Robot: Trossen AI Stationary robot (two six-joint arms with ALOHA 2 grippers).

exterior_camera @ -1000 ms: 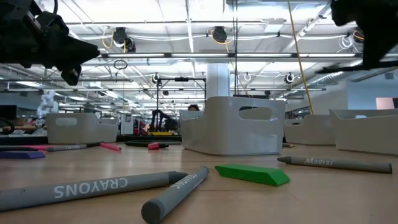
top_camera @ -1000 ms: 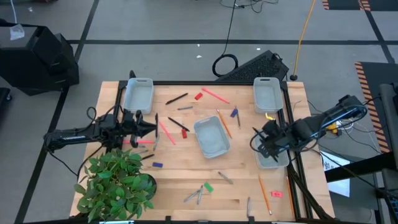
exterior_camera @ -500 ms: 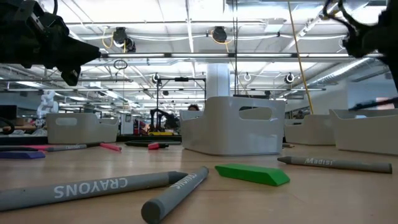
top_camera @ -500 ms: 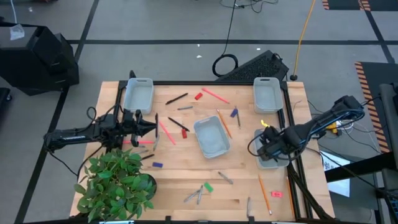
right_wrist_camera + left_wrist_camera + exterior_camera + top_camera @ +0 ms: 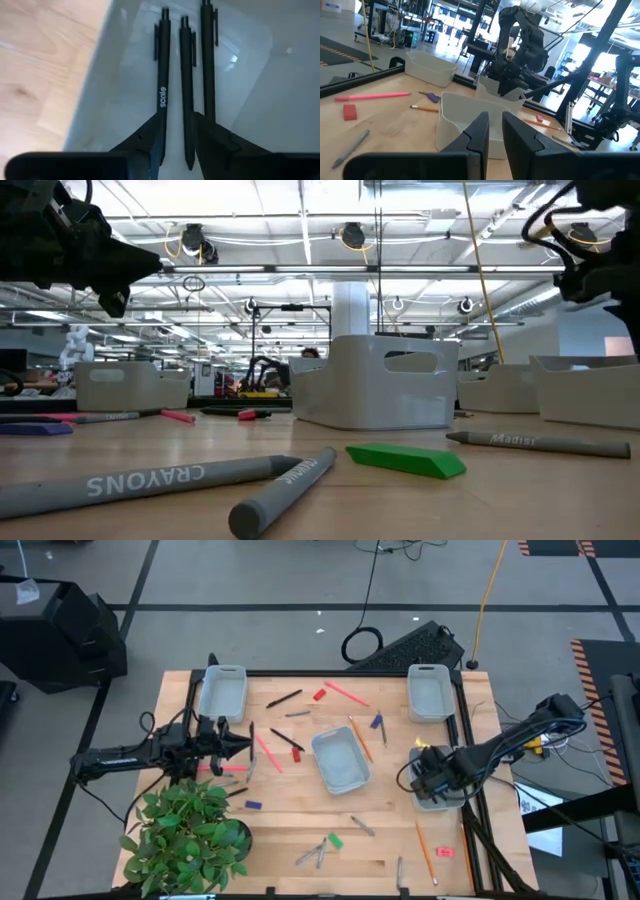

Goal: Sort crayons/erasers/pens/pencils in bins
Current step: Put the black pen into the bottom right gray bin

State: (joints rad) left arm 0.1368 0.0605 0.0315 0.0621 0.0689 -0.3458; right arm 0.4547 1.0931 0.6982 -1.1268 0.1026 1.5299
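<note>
My right gripper hangs over the near right bin, open by a small gap. In the right wrist view three black pens lie side by side on that bin's floor. The middle pen runs between my fingers, and the others lie outside them. My left gripper waits at the table's left, open by a narrow gap with nothing in it. Loose pens, pencils, crayons and erasers lie on the table.
There are other bins at the far left, far right and middle. A potted plant fills the near left corner. In the low view, grey crayons and a green eraser lie close to the near edge.
My right gripper has gone a little toward the table's near edge and down, over the near right bin. My left arm has kept still.
</note>
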